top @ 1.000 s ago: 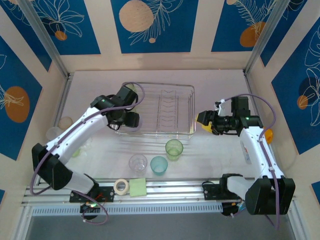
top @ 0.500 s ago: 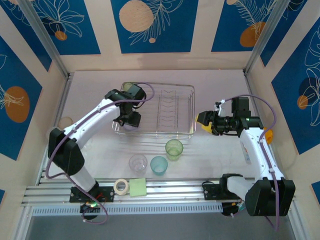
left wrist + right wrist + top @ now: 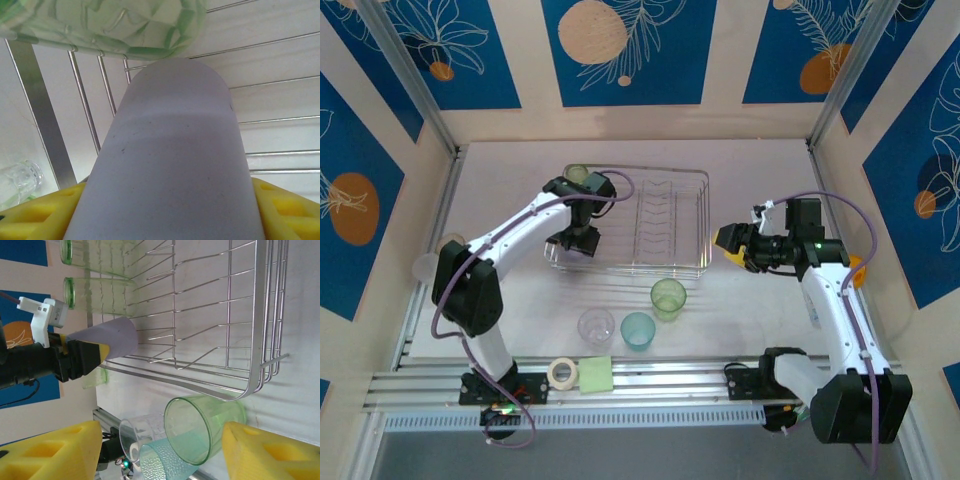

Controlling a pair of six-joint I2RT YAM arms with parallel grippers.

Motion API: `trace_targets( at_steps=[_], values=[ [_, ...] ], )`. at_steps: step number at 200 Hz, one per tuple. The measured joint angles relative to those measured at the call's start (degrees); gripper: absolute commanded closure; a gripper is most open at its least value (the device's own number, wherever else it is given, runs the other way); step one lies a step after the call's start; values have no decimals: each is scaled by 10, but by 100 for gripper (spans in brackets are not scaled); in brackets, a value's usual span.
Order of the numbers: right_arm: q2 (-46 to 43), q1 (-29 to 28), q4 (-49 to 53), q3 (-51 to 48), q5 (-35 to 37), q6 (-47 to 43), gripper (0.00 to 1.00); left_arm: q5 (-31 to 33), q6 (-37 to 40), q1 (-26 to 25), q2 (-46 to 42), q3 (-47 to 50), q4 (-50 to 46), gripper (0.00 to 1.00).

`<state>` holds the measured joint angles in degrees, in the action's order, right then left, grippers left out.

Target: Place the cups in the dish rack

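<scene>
Toward worktop's far edge, centre, sits the dish rack (image 3: 705,222). L gripper (image 3: 582,240) hangs over its near-left corner, clamped on lavender cup (image 3: 172,160); wrist cams show it plainly betw. yellow pads, overhead leaves it blurred. R gripper (image 3: 728,243), jaws apart & empty, hovers off rack's right side. Its cam shows two green cups (image 3: 100,292) in rack's far-left corner. A loose green cup (image 3: 668,298), teal cup (image 3: 638,330) and clear cup (image 3: 596,325) stand nr near edge.

The dish rack (image 3: 704,225) is silver wire. At its left end is a lavender cup (image 3: 170,160). In front of the rack stand a light green cup (image 3: 668,297), a teal cup (image 3: 638,330) and a clear cup (image 3: 596,325). Behind it, blue wall panels (image 3: 628,50) bear white leaf outlines.
</scene>
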<state>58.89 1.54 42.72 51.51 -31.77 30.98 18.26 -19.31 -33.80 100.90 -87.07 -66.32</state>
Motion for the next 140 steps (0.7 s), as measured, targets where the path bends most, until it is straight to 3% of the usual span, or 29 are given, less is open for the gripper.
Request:
trace_targets(
  at_steps=[57, 76, 87, 104, 115, 140],
  values=[
    [-2, 0, 0, -3, 3, 0, 34, -26, 4, 27, 2, 9, 16, 51],
    [-2, 0, 0, -3, 3, 1, 33, -34, 4, 33, 2, 10, 19, 35],
    [-2, 0, 0, -3, 3, 0, 31, -36, 5, 35, 2, 12, 22, 17],
    [-5, -4, 1, -3, 3, 0, 30, -35, 8, 38, 2, 20, 29, 6],
    [-9, -9, 5, -3, 5, -3, 30, -32, 8, 42, 2, 27, 29, 0],
    [-15, -26, 20, -2, 17, -9, 33, -30, 7, 43, 1, 31, 36, 0]
  ],
)
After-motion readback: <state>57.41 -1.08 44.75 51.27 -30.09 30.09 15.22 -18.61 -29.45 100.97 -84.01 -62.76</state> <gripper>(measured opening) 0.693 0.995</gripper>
